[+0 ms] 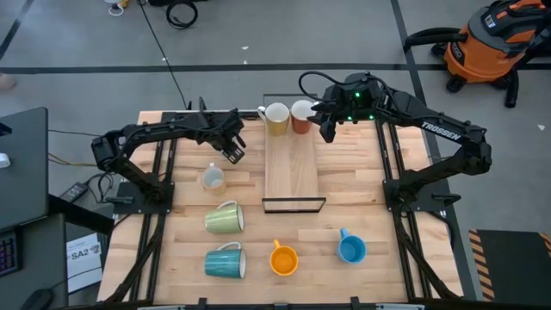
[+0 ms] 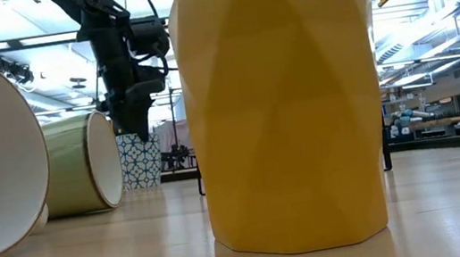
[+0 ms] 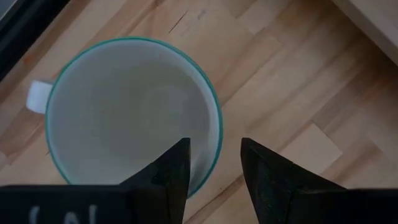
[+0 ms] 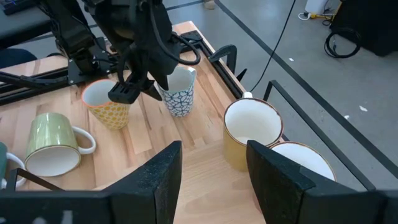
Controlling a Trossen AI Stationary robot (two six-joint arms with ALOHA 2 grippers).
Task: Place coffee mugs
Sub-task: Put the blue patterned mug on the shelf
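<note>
Pale wood planks make up the bench (image 1: 362, 172), with a long wooden tray (image 1: 293, 172) lying at its centre and grey shop floor beyond. I judge the step in hand to be a pick: my left fingers (image 3: 168, 180) hang over a white mug with a teal rim (image 3: 124, 106), left of the tray, parted with a clear gap, one tip over the mug's inside and the other outside its wall. The next move calls for dropping a little, closing on that rim, then lifting and carrying the mug to the tray without knocking the yellow-patterned mug (image 4: 106, 102) just beside it. My right fingers (image 4: 158, 180) are apart and hold nothing, waiting at the tray's upper end above the tan-yellow mug (image 4: 249, 134) and the red-orange mug (image 1: 302, 116) set there. Only the left wrist view shows the rim between my tips; from above, my arm hides that mug. The high view alone counts what is left at the bottom of the frame: green mug (image 1: 224, 218), teal mug (image 1: 225, 263), orange mug (image 1: 283, 258), blue mug (image 1: 351, 248).
</note>
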